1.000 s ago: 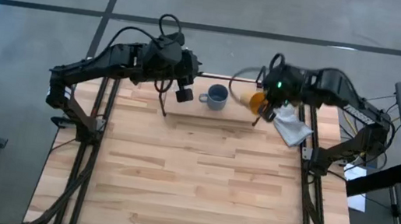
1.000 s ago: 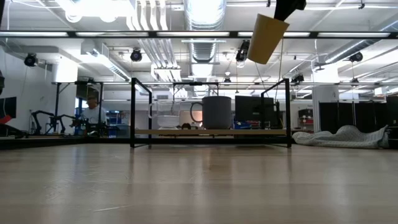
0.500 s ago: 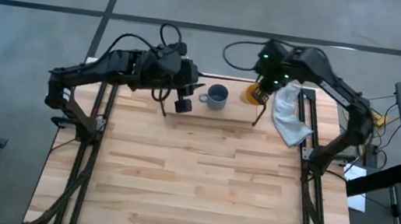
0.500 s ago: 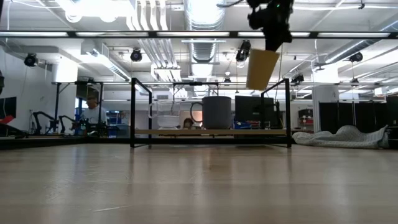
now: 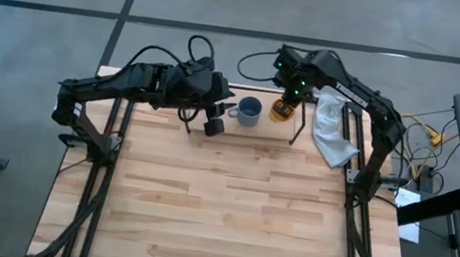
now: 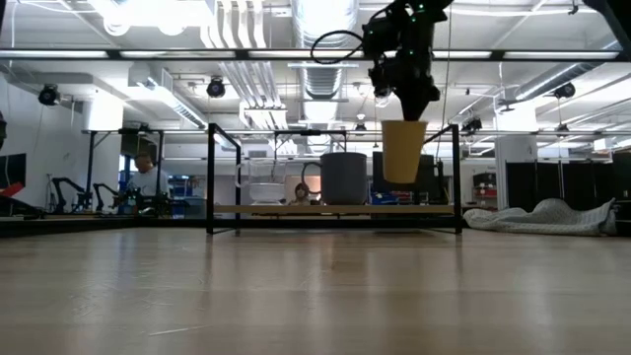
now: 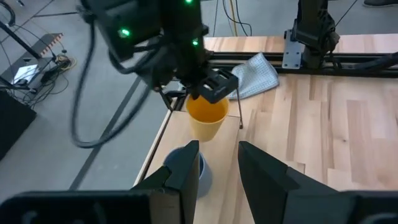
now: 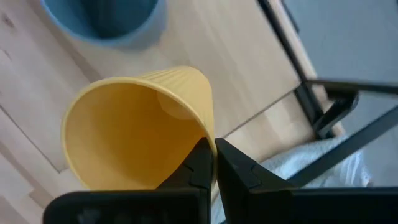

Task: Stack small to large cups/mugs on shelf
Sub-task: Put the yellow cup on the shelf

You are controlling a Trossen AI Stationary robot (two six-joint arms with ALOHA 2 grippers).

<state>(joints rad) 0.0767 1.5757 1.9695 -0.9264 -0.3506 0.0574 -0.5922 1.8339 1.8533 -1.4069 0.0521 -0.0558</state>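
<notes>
Item: a yellow ribbed tapered cup (image 6: 402,151), thin-walled and evidently light, hanging upright just above the low light-wood shelf board with black wire uprights (image 6: 335,210), beside the grey-blue handled mug (image 5: 249,111) standing on it. It is held by the right gripper (image 8: 210,163), fingers pinching the rim wall; such a wall would likely flex or slip under squeeze, so the rim seems the sound hold. The left gripper (image 7: 214,163) waits near the mug, fingers spread.

The wooden counter (image 5: 219,208) carries the shelf (image 5: 240,123) under the right claw (image 5: 287,94), white cloth (image 5: 330,134) beside it.
</notes>
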